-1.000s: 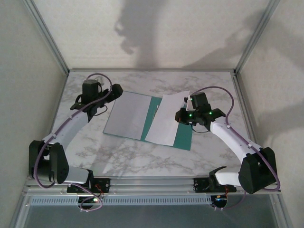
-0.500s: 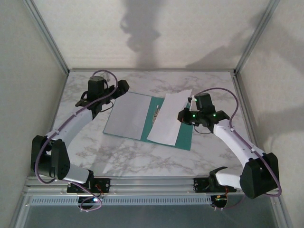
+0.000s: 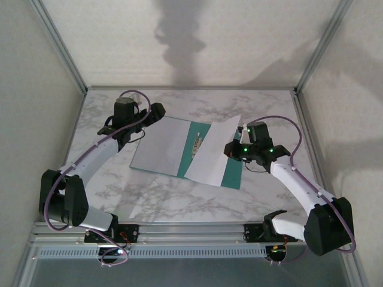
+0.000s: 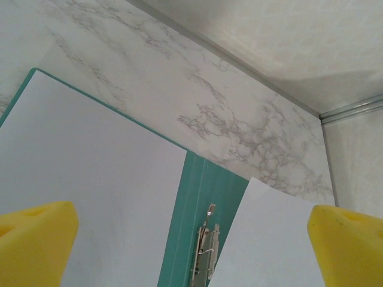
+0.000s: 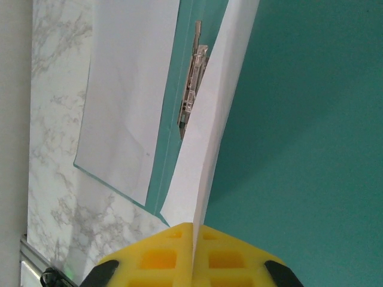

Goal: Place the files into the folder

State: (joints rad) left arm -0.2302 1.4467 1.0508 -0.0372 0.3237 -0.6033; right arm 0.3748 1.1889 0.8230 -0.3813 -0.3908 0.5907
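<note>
The files (image 3: pixel 160 142): where did they lie against each claw? — Mara

One apiece, more or less. The held sheet (image 5: pixel 200 137) was nipped by its edge between the pads (image 5: pixel 233 260) of the right claw (image 3: pixel 238 137), which was closed tight on it. From those fingertips the paper ran straight ahead, standing off the folder (image 5: pixel 311 119) at a slant. — Jun

And the other? — Mara

The flat sheet (image 4: pixel 90 179) lay on the folder's left leaf, ahead of the right claw and to its left, past the fastener (image 5: pixel 192 78) at the fold. Bare teal card lay under that claw and to its right. — Jun

What of the left claw (image 3: pixel 154 113)? — Mara

Spread wide, with nothing in it. In its wrist view its yellow pads (image 4: pixel 36 236) sat one at each side. The flat sheet spread below and ahead of them, from the left-hand one toward the middle. The fastener showed about midway between them, and the held sheet's corner rose beside the right-hand one. Beyond the fingertips the marble tabletop (image 4: pixel 239 119) ran up to the back wall (image 4: pixel 269 36). — Jun

Did it touch the folder? — Mara

No, it was well above it. From above, the folder's far left corner lay just beside it. — Jun
</note>
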